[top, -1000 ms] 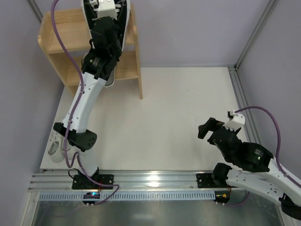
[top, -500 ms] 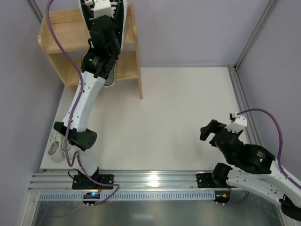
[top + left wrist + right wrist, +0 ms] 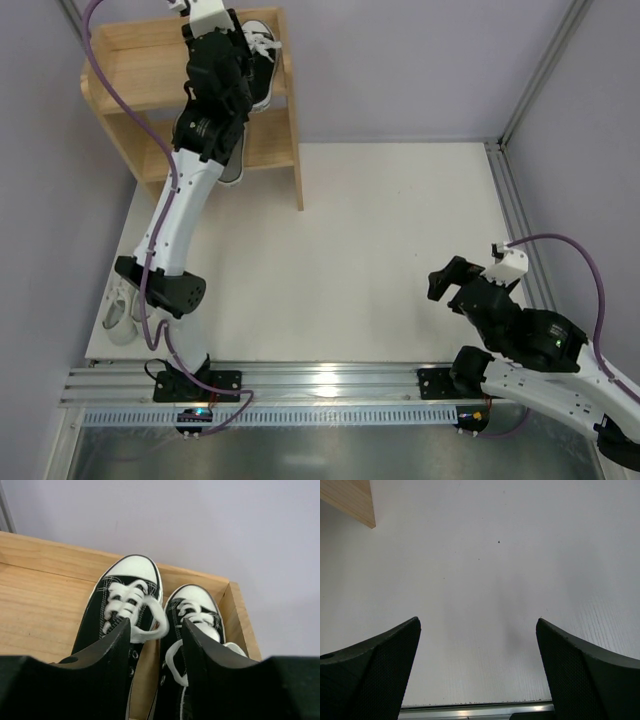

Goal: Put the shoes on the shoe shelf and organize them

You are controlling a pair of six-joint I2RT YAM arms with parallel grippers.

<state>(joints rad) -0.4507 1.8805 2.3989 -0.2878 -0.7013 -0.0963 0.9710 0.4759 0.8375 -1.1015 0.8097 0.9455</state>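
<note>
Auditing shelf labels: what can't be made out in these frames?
Top view: left arm covers most of the black sneakers and the lower-tier shoe, colour unclear.
Top view: white shoes partly behind that arm's elbow.
Left wrist: left tool hides the sneakers' heels.
Right wrist: shelf cut off by the edge; no shoes.

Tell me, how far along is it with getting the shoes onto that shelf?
Done: both black sneakers sit side by side on the top tier of the shoe shelf, at its right end. In hand: nothing; the left gripper hangs open just over them, and the right gripper is open over the table. Left: a white sneaker, perhaps two, waits at the table's near left edge.
</note>
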